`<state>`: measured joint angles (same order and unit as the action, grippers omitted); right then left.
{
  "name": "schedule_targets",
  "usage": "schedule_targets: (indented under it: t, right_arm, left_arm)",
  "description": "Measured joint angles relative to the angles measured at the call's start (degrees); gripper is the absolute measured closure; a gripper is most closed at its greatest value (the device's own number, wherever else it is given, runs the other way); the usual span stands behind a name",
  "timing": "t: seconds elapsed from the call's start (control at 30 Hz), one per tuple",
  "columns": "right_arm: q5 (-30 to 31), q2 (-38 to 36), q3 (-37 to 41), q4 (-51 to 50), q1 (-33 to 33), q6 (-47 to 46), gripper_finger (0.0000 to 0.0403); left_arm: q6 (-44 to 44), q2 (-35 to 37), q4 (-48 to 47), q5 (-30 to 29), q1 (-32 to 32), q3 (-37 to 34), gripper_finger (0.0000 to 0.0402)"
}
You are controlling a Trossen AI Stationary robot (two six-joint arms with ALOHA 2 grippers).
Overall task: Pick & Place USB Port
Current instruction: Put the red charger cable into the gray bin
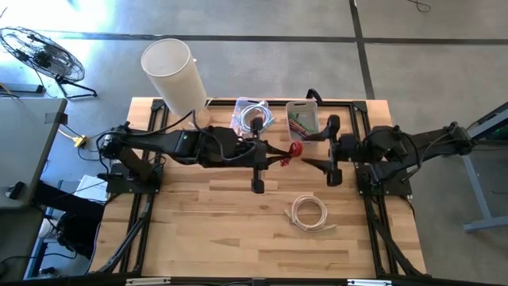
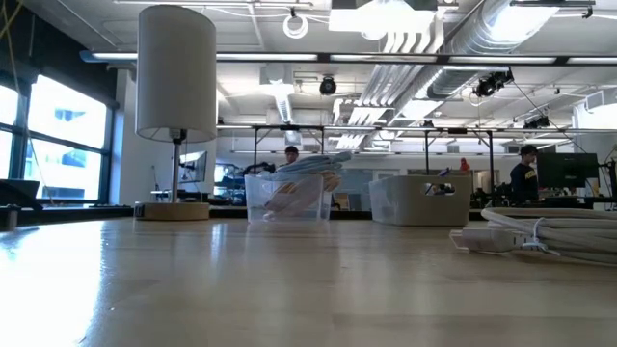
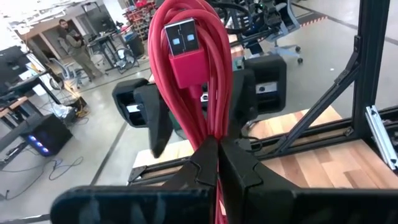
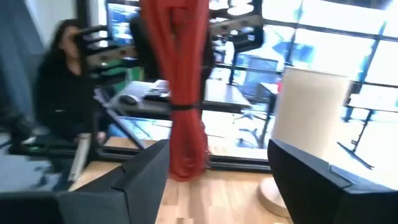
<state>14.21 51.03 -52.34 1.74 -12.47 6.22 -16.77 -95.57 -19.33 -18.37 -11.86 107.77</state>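
Observation:
A bundled red USB cable (image 1: 295, 148) hangs over the middle of the table, its USB plug (image 3: 181, 42) at one end of the bundle. My left gripper (image 1: 284, 155) reaches in from the table's left and is shut on the bundle. My right gripper (image 1: 311, 152) faces it from the right, level and open. Its two fingers (image 4: 144, 179) stand on either side of the bundle (image 4: 181, 93) without touching it. The low view shows neither gripper. My left gripper pinches the red cable bundle between its two fingertips, across several strands partway along the bundle (image 3: 214, 127). The fingers come in about level from the table's left and lie across the bundle. The bundle stands upright, clear of the table, and reaches above and below the fingers.
A white lamp (image 1: 175, 70) stands at the table's far left. Beside it are a clear bin of cables (image 1: 252, 117) and a second bin (image 1: 302, 117) with small parts. A coiled white cable (image 1: 308, 213) lies on the wood toward the near right. People sit in the room beyond.

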Motion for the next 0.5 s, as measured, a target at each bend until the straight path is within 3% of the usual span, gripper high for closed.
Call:
schedule_targets:
  t: [0.2,0.5]
  right_arm:
    - [-3.44,1.60,0.00,0.42,0.48,0.60,0.0135]
    - [-4.64,4.37,0.00,1.34,0.48,1.79,0.0139]
  left_arm:
    - [-1.19,-0.87,0.41,0.10,1.02,0.04,0.0401]
    - [-0.07,-3.51,2.77,6.05,3.72,0.05,0.0401]
